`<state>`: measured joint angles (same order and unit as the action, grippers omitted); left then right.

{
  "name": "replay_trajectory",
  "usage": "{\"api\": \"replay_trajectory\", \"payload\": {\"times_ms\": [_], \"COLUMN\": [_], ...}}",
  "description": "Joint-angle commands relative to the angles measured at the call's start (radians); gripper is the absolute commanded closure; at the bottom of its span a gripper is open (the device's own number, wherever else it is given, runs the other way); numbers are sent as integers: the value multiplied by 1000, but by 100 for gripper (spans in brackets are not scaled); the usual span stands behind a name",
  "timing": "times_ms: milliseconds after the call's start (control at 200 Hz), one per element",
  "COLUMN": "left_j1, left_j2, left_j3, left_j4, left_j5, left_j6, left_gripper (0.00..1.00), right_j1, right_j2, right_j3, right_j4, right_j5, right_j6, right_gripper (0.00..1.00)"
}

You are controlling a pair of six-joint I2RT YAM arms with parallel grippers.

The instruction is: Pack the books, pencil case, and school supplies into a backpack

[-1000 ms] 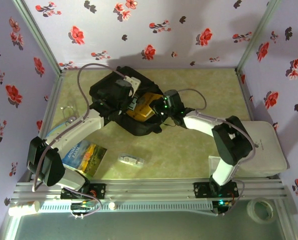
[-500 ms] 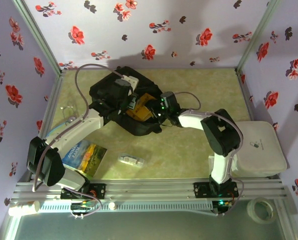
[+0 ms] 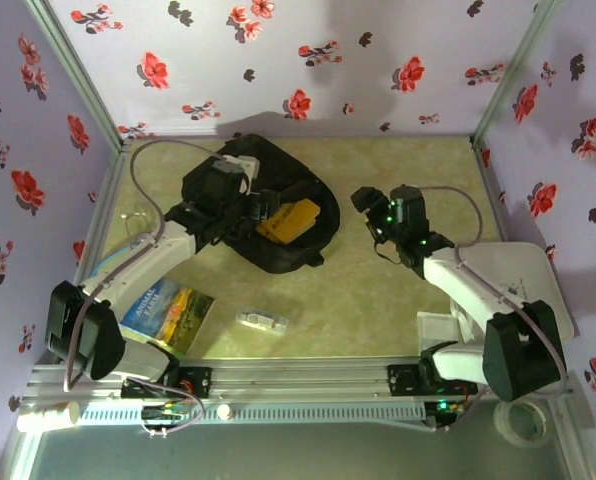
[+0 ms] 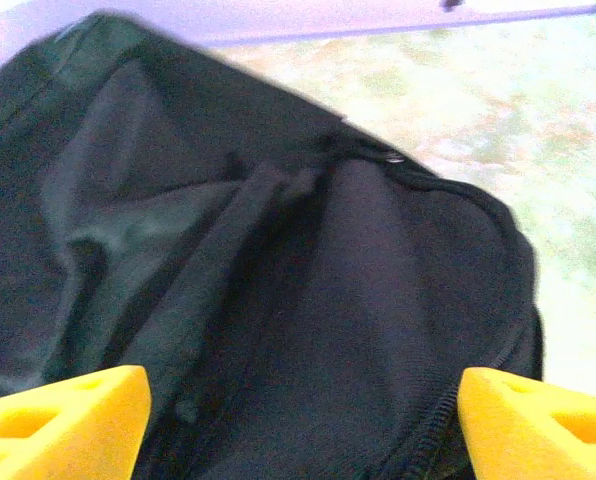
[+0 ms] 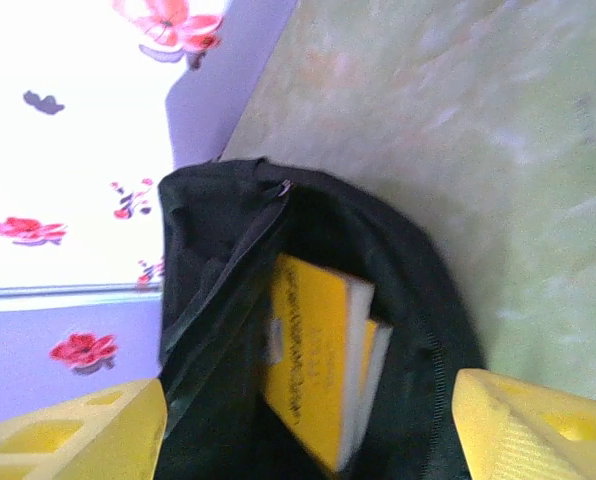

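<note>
The black backpack (image 3: 278, 255) lies at the back left of the table with its mouth open. Two yellow books (image 3: 290, 218) rest inside it, and the right wrist view shows them stacked (image 5: 313, 370) in the pocket. My left gripper (image 3: 258, 207) hovers over the backpack's fabric (image 4: 278, 250), its jaws wide open and holding nothing. To the right of the backpack, and apart from it, my right gripper (image 3: 366, 205) is open and faces the mouth. The blue book (image 3: 168, 310) lies at the front left. Near the front middle sits the small whitish pencil case (image 3: 263, 320).
A white boxy base (image 3: 523, 290) fills the right side under the right arm. A roll of tape (image 3: 523, 420) lies beyond the front rail at bottom right. Flowered walls close in the table on three sides.
Both grippers have opened. My right gripper has pulled back to the right, out of the backpack. The left gripper has let go of the flap, and the bag has settled flatter.
</note>
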<state>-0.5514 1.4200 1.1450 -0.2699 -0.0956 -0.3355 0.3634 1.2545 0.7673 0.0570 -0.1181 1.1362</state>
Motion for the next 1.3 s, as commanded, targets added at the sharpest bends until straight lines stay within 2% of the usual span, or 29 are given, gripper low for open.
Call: {"api": "replay_trajectory", "payload": {"times_ms": [0,160,260,570,710,855,930,1115,1295], "left_j1": [106,200,241,288,295,301,312,345,346], "left_j2": [-16,-41,-58,-221,-311,-357,-322,-113,135], "left_j3": [-59,-165,-220,-330,-367,-368,-348,-288,-167], "left_j4": [-53,-14,48,141,193,177,141,73,51], "left_j5": [-2,14,102,134,247,236,199,177,291], "left_j6": [-233,-386,-420,-365,-271,-272,-332,-488,-521], "left_gripper": [17,11,7,6,6,5,4,7,11], "right_j1": [-9,-10,-10,-9,-10,-10,-10,-10,-10], "right_j2": [-31,-22,-9,11,17,28,37,38,28], "right_j3": [2,21,23,21,21,23,26,26,25], "right_j4": [-121,-136,-132,-122,-117,-109,-107,-106,-116], "right_j5": [101,112,101,100,100,95,90,86,89], "right_j6": [-90,-104,-99,-89,-85,-81,-77,-76,-82], "right_gripper": [23,22,22,22,21,21,21,21,21]}}
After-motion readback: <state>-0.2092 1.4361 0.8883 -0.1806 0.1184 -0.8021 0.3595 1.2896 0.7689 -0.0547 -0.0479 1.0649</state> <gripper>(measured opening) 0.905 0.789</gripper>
